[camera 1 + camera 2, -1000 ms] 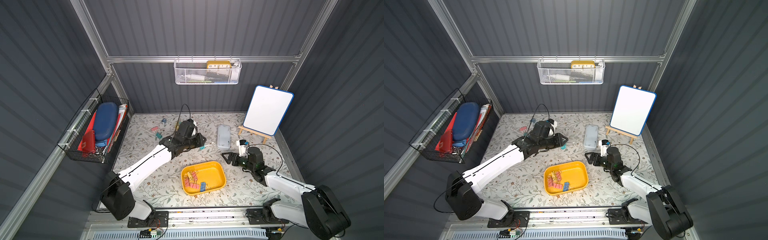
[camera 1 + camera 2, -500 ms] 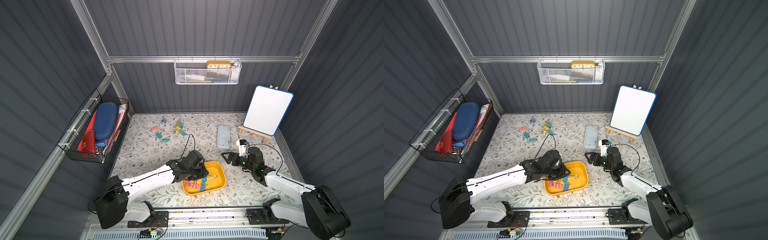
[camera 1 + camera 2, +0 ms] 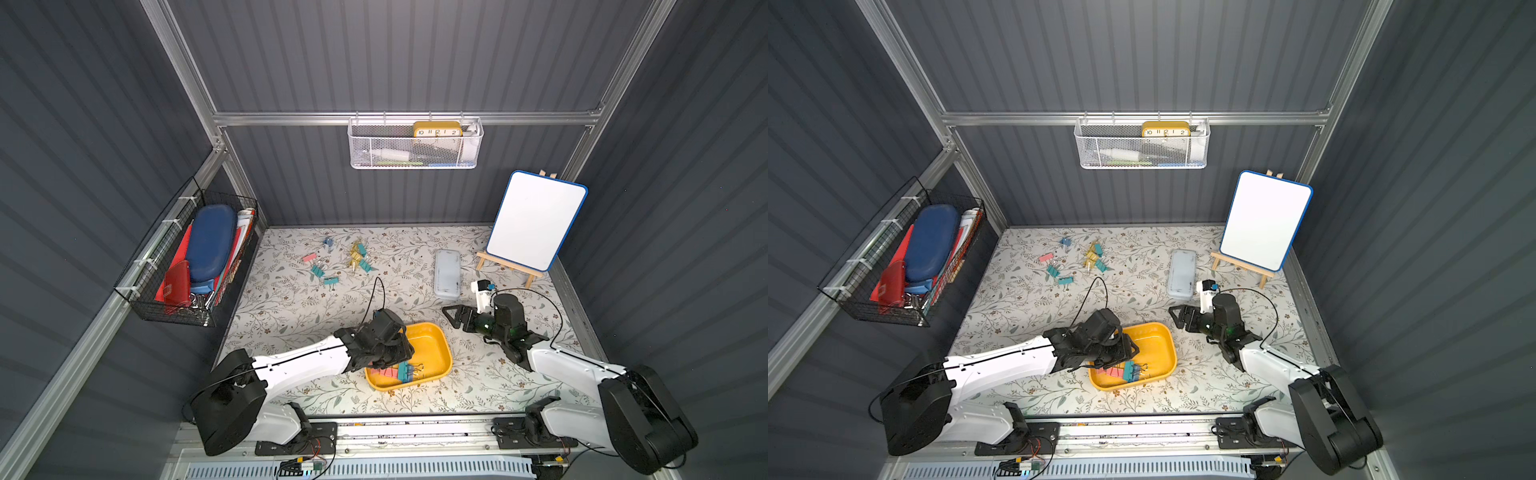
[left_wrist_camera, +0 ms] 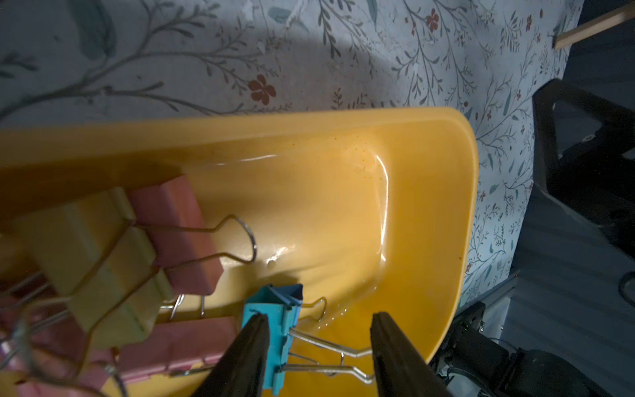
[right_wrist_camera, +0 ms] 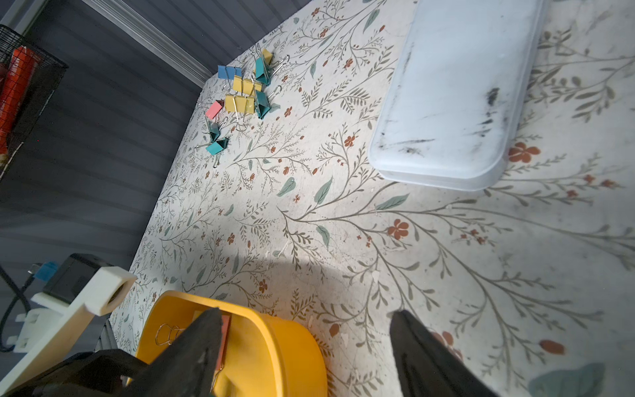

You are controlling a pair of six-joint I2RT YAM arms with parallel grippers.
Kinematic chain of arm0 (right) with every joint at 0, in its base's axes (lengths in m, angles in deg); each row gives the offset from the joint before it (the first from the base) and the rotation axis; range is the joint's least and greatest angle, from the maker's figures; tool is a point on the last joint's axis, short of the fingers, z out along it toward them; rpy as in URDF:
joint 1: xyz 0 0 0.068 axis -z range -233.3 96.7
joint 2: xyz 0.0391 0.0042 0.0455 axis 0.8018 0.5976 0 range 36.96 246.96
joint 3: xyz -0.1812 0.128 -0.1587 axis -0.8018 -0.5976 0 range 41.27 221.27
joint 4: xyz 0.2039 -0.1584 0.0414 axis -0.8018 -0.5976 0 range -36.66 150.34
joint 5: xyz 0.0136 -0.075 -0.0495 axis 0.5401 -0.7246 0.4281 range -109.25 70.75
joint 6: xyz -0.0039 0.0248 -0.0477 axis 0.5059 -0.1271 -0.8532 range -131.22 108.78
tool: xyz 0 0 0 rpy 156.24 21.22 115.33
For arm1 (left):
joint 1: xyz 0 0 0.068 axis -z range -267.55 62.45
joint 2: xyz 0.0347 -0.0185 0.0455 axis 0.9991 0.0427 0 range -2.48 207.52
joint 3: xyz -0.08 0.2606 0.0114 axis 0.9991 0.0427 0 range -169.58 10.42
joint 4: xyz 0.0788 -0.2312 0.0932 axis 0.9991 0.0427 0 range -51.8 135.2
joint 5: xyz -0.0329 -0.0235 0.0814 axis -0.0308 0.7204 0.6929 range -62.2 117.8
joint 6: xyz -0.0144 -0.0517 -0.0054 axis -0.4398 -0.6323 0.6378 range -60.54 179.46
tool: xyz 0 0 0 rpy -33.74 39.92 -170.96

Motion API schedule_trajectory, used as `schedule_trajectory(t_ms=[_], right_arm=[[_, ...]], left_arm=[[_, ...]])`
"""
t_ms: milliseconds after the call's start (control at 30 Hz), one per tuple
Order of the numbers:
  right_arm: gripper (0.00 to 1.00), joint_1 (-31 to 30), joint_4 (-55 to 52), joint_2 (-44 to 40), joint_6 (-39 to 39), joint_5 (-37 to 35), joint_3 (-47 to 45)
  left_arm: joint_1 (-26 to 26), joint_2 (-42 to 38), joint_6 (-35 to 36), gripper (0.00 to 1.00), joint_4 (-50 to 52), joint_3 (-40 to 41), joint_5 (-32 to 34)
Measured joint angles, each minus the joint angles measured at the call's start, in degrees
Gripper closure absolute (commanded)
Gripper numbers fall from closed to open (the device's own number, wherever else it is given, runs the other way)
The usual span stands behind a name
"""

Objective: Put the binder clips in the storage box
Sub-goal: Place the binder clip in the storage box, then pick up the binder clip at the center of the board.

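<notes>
The yellow storage box [image 3: 440,341] [image 3: 1165,332] sits near the table's front edge, with pink, yellow and teal binder clips [image 3: 398,371] [image 3: 1125,371] piled at its left end. My left gripper [image 4: 318,318] hangs over that pile, open. A teal clip [image 4: 271,316] rests against one finger, and its wire handles lie between the jaws. Several more clips [image 3: 345,262] [image 5: 240,96] lie scattered at the back left of the table. My right gripper [image 3: 451,316] [image 5: 305,314] hovers open and holds nothing, just right of the box [image 5: 275,326].
A translucent white lid [image 3: 447,274] [image 5: 453,89] lies behind the right gripper. A whiteboard on an easel [image 3: 534,220] stands at the back right. A black wire basket [image 3: 191,257] hangs on the left wall and a white mesh basket [image 3: 415,145] on the back wall.
My left arm swung from the far clip cluster to the storage box carrying a teal clip, and its jaws have since opened over the pile. The right arm has not moved.
</notes>
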Motion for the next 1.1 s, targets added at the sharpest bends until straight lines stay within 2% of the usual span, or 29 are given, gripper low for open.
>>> schedule_trajectory(t_ms=[133, 267, 333, 467, 600, 667, 733, 833, 967, 1100], right_arm=[[0.18, 0.0, 0.0, -1.0, -0.2, 0.6, -0.3], [0.21, -0.1, 1.1, -3.1, -0.1, 2.4, -0.6], [0.23, -0.8, 1.7, -3.5, 0.7, 2.9, -0.4], [0.25, -8.2, -3.7, -2.2, 1.2, 1.7, 5.9], [0.32, -16.3, -7.7, 5.4, 2.2, 0.0, 19.2], [0.33, -18.3, -6.9, 10.0, 5.2, -0.9, 23.9], [0.33, -19.7, -5.2, 15.0, 9.5, -2.6, 27.0], [0.35, -21.7, -5.3, 24.7, 18.2, -7.0, 33.5], [0.36, -24.2, -6.8, 38.3, 29.0, -9.9, 45.7], [0.35, -26.4, -6.8, 47.7, 36.1, -11.4, 54.1]], left_arm=[[-5.6, 0.3, 5.1, 0.49, 6.9, -9.6, 4.1], [-16.3, 0.3, 13.1, 0.48, 8.5, -20.3, 10.6], [-22.0, 0.2, 16.9, 0.47, 7.1, -22.9, 12.6], [-37.2, 0.3, 23.6, 0.42, 0.1, -22.0, 12.0], [-53.9, 1.5, 25.1, 0.30, -11.7, -16.7, 6.7], [-59.4, 4.0, 27.0, 0.25, -17.4, -14.3, 2.9], [-60.1, 7.6, 27.4, 0.19, -21.3, -13.4, -0.7], [-62.9, 13.1, 26.2, 0.07, -28.3, -10.4, -2.2], [-64.6, 15.6, 25.7, 0.01, -33.3, -3.7, -0.9], [-64.6, 16.8, 26.0, 0.01, -37.0, -2.1, -1.4]])
